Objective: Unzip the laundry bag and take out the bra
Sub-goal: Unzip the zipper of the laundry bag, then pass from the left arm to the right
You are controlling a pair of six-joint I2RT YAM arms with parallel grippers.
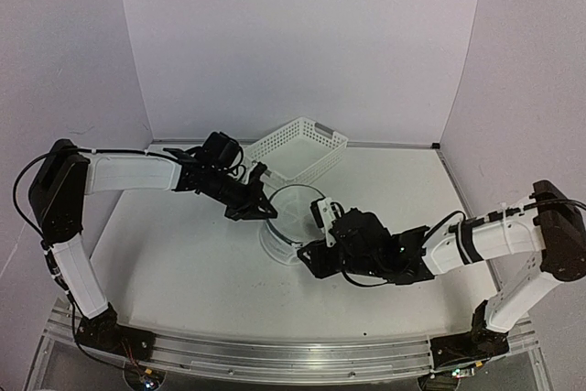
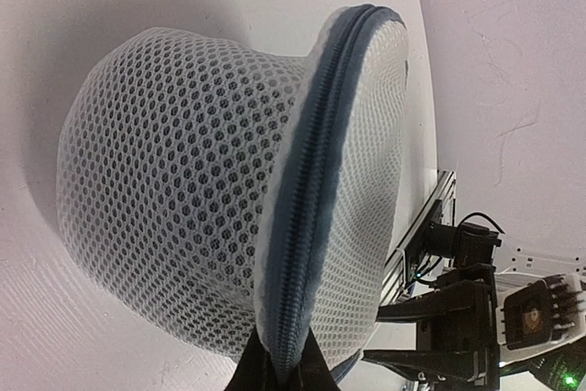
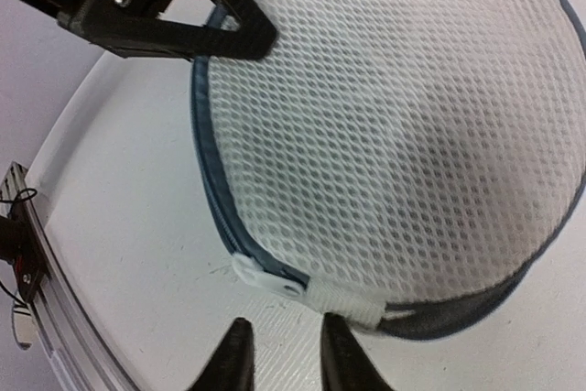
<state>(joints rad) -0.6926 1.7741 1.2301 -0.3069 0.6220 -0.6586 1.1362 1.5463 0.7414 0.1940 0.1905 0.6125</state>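
The laundry bag point(image 1: 291, 222) is a white mesh cylinder with a blue-grey zipper rim, lying mid-table. In the left wrist view the bag point(image 2: 183, 162) fills the frame and my left gripper point(image 2: 279, 374) is shut on its zipper rim point(image 2: 302, 217). In the right wrist view the bag's round face point(image 3: 403, 125) is close ahead, with the white zipper pull point(image 3: 265, 279) on the near rim. My right gripper point(image 3: 282, 354) is open just short of the pull, not touching it. The left gripper's fingers point(image 3: 220, 29) pinch the left side of the rim. The bra is hidden.
A white perforated plastic basket point(image 1: 298, 148) stands behind the bag toward the back wall. The table's metal front rail point(image 3: 27, 272) shows at the left of the right wrist view. Both arms point(image 1: 128, 173) meet at the bag.
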